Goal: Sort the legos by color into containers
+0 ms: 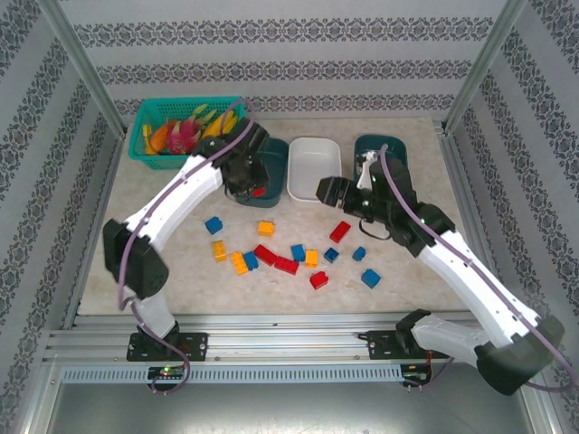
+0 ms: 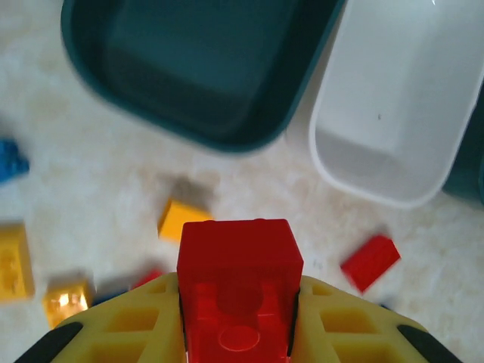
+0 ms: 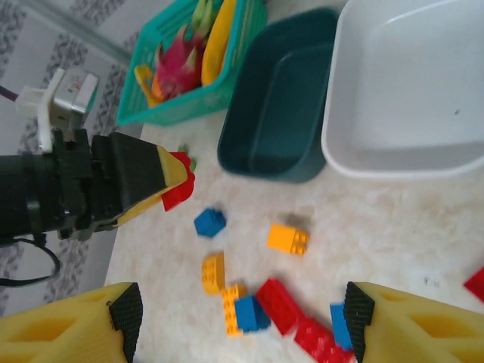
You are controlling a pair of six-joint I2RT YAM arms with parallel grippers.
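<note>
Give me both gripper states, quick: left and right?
Left gripper: shut on a red lego.
Right gripper: open, holding nothing.

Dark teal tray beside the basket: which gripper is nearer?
Left. The left gripper, gripping a red brick, is by the teal tray's near corner; the right gripper is by the white tray.

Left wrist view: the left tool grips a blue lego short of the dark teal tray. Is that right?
No: the lego in the left tool is red, not blue, as the left wrist view shows. The dark teal tray does lie ahead.
</note>
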